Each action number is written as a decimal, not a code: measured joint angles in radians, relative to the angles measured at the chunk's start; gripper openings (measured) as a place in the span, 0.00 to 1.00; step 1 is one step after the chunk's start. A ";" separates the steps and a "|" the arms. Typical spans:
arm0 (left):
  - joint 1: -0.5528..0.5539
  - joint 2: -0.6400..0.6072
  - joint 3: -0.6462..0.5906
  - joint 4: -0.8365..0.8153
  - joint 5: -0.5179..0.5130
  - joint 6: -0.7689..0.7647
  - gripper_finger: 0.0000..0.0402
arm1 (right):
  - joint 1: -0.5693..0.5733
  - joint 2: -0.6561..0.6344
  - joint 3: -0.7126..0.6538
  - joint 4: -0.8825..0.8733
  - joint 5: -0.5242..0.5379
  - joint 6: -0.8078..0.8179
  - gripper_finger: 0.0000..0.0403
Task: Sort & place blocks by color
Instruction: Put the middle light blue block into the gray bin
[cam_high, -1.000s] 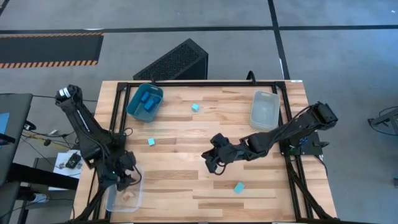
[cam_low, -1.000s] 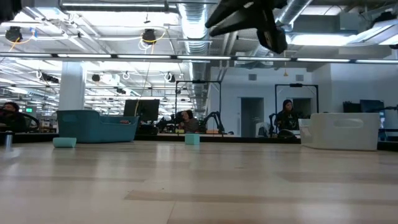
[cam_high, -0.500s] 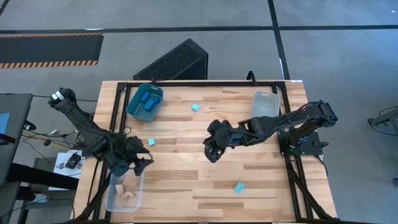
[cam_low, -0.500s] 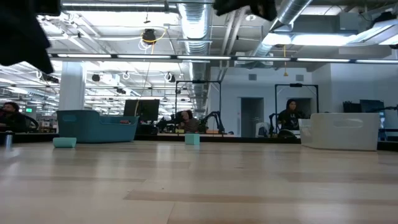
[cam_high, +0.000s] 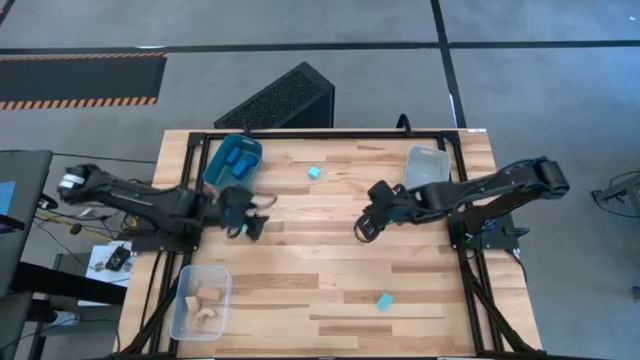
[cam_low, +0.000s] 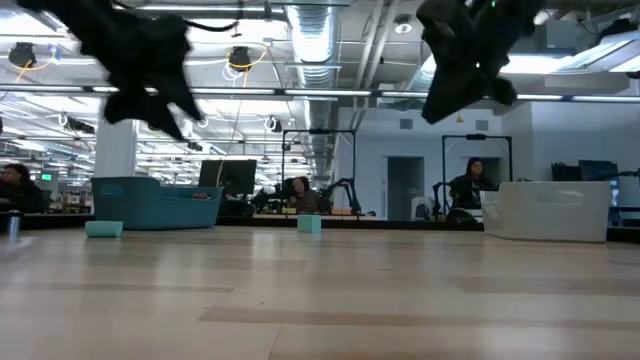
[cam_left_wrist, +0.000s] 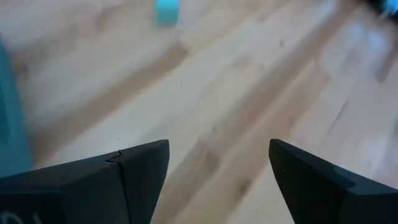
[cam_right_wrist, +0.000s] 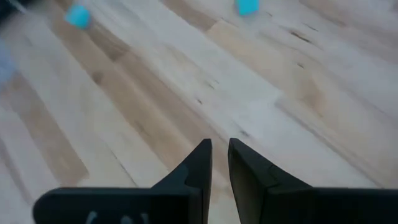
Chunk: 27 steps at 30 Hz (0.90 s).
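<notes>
Left claw (cam_high: 252, 224): dark two-finger gripper, jaws spread apart, nothing between them; it hung above the bare planks just beside the teal plastic bin (cam_high: 218, 158). Judged to be placed for the small light cyan cube (cam_high: 243, 228) lying almost under it, though contact cannot be told.

Teal plastic bin: smooth-walled tub, holding dark blue blocks (cam_high: 238, 164), so the blue sorting looks done.

Second light cyan cube (cam_high: 314, 173): loose on the wood, farther out from the left claw, toward the table's far edge.

Right claw (cam_high: 362, 229): dark fingers drawn nearly together, a thin slit between them, holding nothing; it hung over mid-table.

Clear plastic bin, frosted (cam_high: 424, 176): beside the right arm, contents not discernible; likely the cyan destination.

Third light cyan block (cam_high: 384, 301): alone, on the near side of the right claw, well apart from it.

Second clear plastic bin (cam_high: 188, 304): at the near corner, holding plain tan wooden blocks (cam_high: 207, 303).

Table (cam_high: 330, 290): pale butcher-block planks, visible grain.
</notes>
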 joint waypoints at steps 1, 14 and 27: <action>0.058 0.020 0.000 0.068 0.038 0.051 0.66 | -0.012 -0.021 -0.036 0.054 -0.015 0.002 0.19; 0.326 0.287 0.037 -0.070 0.509 0.173 0.66 | -0.210 -0.135 -0.134 0.030 -0.160 -0.227 0.19; 0.235 0.336 0.033 -0.325 0.427 0.344 0.66 | -0.535 -0.012 -0.134 0.284 -0.580 -0.584 0.19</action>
